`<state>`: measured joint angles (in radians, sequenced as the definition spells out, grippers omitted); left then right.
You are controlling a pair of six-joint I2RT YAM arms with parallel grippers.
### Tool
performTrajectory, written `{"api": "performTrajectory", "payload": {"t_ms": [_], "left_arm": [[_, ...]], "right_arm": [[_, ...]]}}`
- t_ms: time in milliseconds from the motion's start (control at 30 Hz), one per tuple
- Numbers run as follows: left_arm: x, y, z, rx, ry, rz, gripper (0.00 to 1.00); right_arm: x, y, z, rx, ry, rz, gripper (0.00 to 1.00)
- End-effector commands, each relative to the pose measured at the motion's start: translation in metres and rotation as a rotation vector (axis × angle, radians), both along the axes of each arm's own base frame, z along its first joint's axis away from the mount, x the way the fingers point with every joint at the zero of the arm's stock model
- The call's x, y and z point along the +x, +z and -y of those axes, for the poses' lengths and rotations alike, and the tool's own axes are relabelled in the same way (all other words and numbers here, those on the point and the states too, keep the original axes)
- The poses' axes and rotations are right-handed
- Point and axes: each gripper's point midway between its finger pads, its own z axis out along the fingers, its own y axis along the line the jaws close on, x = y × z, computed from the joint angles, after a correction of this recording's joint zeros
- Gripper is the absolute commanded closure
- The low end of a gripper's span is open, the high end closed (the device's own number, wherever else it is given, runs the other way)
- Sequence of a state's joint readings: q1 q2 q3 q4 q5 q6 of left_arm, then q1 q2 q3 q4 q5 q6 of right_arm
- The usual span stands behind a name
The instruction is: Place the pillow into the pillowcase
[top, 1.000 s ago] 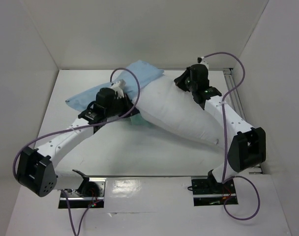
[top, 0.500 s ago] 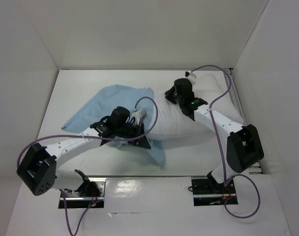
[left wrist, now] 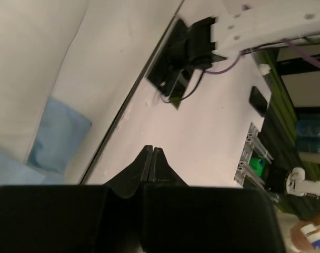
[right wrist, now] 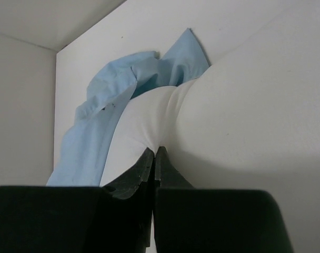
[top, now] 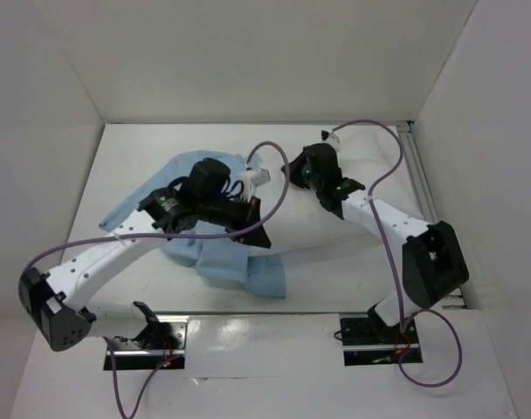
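The white pillow [top: 313,225] lies across the middle right of the table. In the right wrist view it [right wrist: 244,105] fills the right side. The light blue pillowcase [top: 241,269] is bunched at its left end, under my left arm, with a flap lying toward the near edge. It also shows in the right wrist view [right wrist: 105,118] and in the left wrist view [left wrist: 57,132]. My right gripper [top: 290,171] [right wrist: 155,151] is shut on a pinch of the pillow's fabric. My left gripper [top: 262,240] [left wrist: 151,151] is shut with nothing visible between its jaws, pointing toward the near right.
White walls close in the table on the left, back and right. An aluminium rail [top: 420,179] runs along the right edge. The arm bases [top: 370,332] sit at the near edge. Purple cables [top: 383,127] loop above both arms.
My left arm has swung nearer and slightly right, and the pillowcase now bunches under it with a flap toward the near edge. My right gripper shifted slightly left, still pinching the pillow.
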<state>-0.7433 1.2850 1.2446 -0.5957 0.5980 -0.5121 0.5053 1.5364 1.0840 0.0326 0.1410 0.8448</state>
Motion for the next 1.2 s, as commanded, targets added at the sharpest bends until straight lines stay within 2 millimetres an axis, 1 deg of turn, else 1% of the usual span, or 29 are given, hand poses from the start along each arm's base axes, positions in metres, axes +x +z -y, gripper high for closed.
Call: {"api": "performTrajectory", "payload": {"t_ms": [0, 67, 100, 133, 167, 200, 233, 267, 300, 333, 367, 400, 433, 500, 533, 567, 600, 667, 700, 733, 767, 867, 900, 933, 967, 1033, 1067, 1133, 1167], "left_arm": [[-0.018, 0.05, -0.008, -0.118, -0.125, 0.084, 1.0], [-0.008, 0.062, -0.01, -0.148, -0.111, 0.122, 1.0], [-0.002, 0.071, -0.011, -0.166, -0.086, 0.131, 1.0], [0.019, 0.074, -0.017, -0.161, -0.01, 0.14, 0.9], [0.034, 0.078, -0.022, -0.151, 0.062, 0.152, 0.8], [0.062, 0.08, -0.03, -0.113, 0.2, 0.171, 0.66], [0.087, 0.08, -0.045, -0.077, 0.312, 0.175, 0.52], [0.109, 0.069, -0.05, -0.027, 0.387, 0.155, 0.27], [0.127, 0.064, -0.057, 0.017, 0.451, 0.161, 0.23], [0.149, 0.067, -0.072, 0.095, 0.566, 0.201, 0.21], [0.166, 0.061, -0.08, 0.153, 0.628, 0.204, 0.2], [0.189, 0.036, -0.081, 0.243, 0.669, 0.173, 0.19], [0.209, 0.046, -0.087, 0.277, 0.726, 0.227, 0.18], [0.225, 0.027, -0.09, 0.384, 0.745, 0.214, 0.18], [0.238, -0.001, -0.086, 0.467, 0.746, 0.182, 0.17], [0.251, 0.006, -0.089, 0.499, 0.79, 0.22, 0.17], [0.249, -0.009, -0.095, 0.579, 0.781, 0.19, 0.17], [0.259, -0.028, -0.104, 0.699, 0.829, 0.177, 0.21], [0.254, -0.037, -0.11, 0.746, 0.835, 0.151, 0.22], [0.256, -0.037, -0.113, 0.753, 0.856, 0.154, 0.22], [0.247, -0.045, -0.115, 0.78, 0.85, 0.14, 0.24], [0.237, -0.049, -0.114, 0.756, 0.837, 0.118, 0.28], [0.229, -0.05, -0.114, 0.731, 0.819, 0.092, 0.33], [0.226, -0.051, -0.112, 0.719, 0.799, 0.088, 0.4], [0.221, -0.054, -0.107, 0.697, 0.774, 0.066, 0.53], [0.217, -0.047, -0.102, 0.663, 0.759, 0.061, 0.86], [0.216, -0.04, -0.104, 0.642, 0.762, 0.059, 1.0], [0.217, -0.024, -0.092, 0.565, 0.723, 0.082, 1.0], [0.216, -0.018, -0.088, 0.534, 0.703, 0.091, 1.0]], "right_arm": [[-0.016, 0.025, -0.019, 0.077, 0.065, 0.064, 1.0], [-0.019, 0.025, -0.018, 0.086, 0.061, 0.06, 1.0], [-0.023, 0.03, -0.023, 0.095, 0.081, 0.067, 1.0], [-0.026, 0.027, -0.021, 0.077, 0.086, 0.065, 1.0], [-0.029, 0.027, -0.025, 0.07, 0.102, 0.068, 1.0], [-0.035, 0.023, -0.03, 0.045, 0.126, 0.064, 1.0], [-0.04, 0.025, -0.032, 0.034, 0.141, 0.069, 1.0], [-0.042, 0.025, -0.035, 0.025, 0.154, 0.073, 1.0], [-0.047, 0.026, -0.037, 0.014, 0.168, 0.075, 1.0], [-0.052, 0.024, -0.041, 0.002, 0.186, 0.07, 1.0], [-0.055, 0.02, -0.039, -0.011, 0.19, 0.065, 1.0], [-0.059, 0.018, -0.042, -0.017, 0.201, 0.055, 1.0], [-0.064, 0.017, -0.043, -0.016, 0.21, 0.055, 1.0], [-0.065, 0.015, -0.043, -0.021, 0.211, 0.048, 1.0], [-0.068, 0.015, -0.047, -0.021, 0.221, 0.048, 1.0], [-0.072, 0.015, -0.048, -0.021, 0.23, 0.048, 1.0], [-0.073, 0.012, -0.047, -0.027, 0.231, 0.037, 1.0], [-0.073, 0.014, -0.044, -0.033, 0.218, 0.039, 1.0], [-0.074, 0.017, -0.044, -0.036, 0.206, 0.051, 1.0], [-0.074, 0.013, -0.041, -0.045, 0.195, 0.045, 1.0], [-0.076, 0.015, -0.04, -0.045, 0.195, 0.045, 1.0], [-0.075, 0.012, -0.036, -0.064, 0.185, 0.042, 1.0], [-0.073, 0.012, -0.034, -0.07, 0.171, 0.044, 1.0], [-0.073, 0.01, -0.032, -0.08, 0.163, 0.036, 1.0], [-0.073, 0.01, -0.032, -0.08, 0.163, 0.036, 1.0], [-0.072, 0.009, -0.03, -0.091, 0.158, 0.041, 1.0], [-0.072, 0.009, -0.03, -0.091, 0.158, 0.041, 1.0], [-0.071, 0.014, -0.031, -0.085, 0.158, 0.05, 1.0], [-0.07, 0.011, -0.032, -0.09, 0.158, 0.042, 1.0]]}}
